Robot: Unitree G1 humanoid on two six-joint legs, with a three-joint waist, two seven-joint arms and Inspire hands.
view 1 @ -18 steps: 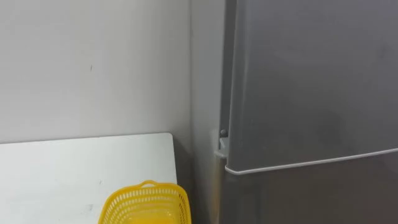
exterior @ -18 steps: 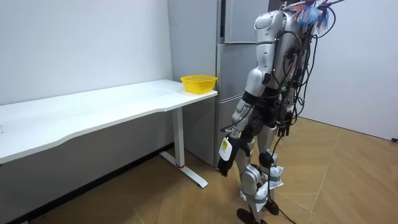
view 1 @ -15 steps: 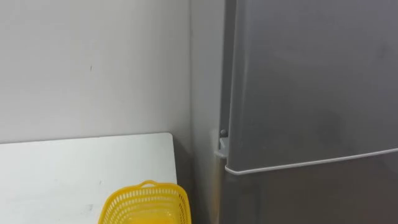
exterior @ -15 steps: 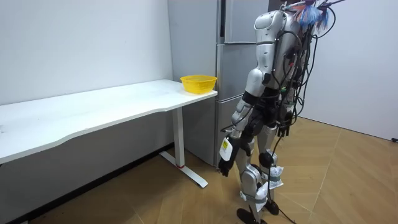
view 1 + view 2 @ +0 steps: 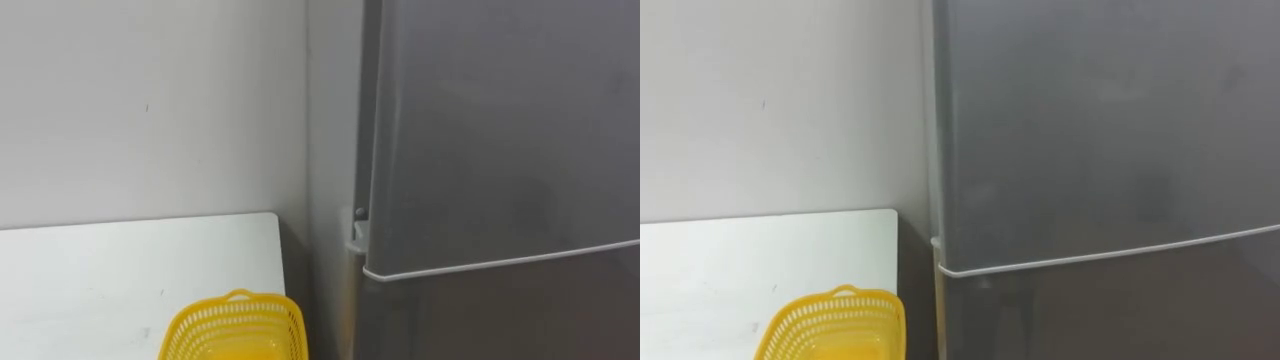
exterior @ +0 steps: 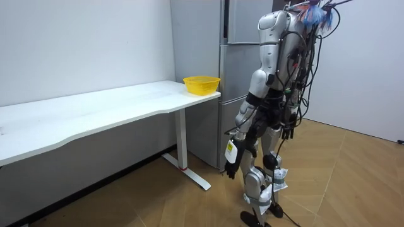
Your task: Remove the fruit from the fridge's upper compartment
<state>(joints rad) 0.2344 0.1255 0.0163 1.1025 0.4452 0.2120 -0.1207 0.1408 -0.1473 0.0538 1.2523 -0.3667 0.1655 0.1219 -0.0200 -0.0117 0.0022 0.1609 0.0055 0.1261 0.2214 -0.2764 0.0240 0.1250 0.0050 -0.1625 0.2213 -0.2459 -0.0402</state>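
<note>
Now the robot stands upright in front of the tall grey metal fridge [image 5: 500, 130], close to it. Both fridge doors are closed, and the upper door covers the eye view from 12 to 4 o'clock. What is inside is hidden. At 7 o'clock the yellow plastic mesh basket [image 5: 235, 325] sits on the corner of the long white table [image 5: 100, 270], which meets the pale wall [image 5: 150, 100]. In the room view, the left hand [image 6: 230, 167] hangs low beside the thigh and the right hand [image 6: 288, 130] hangs at the hip. Both hands are spread open.
</note>
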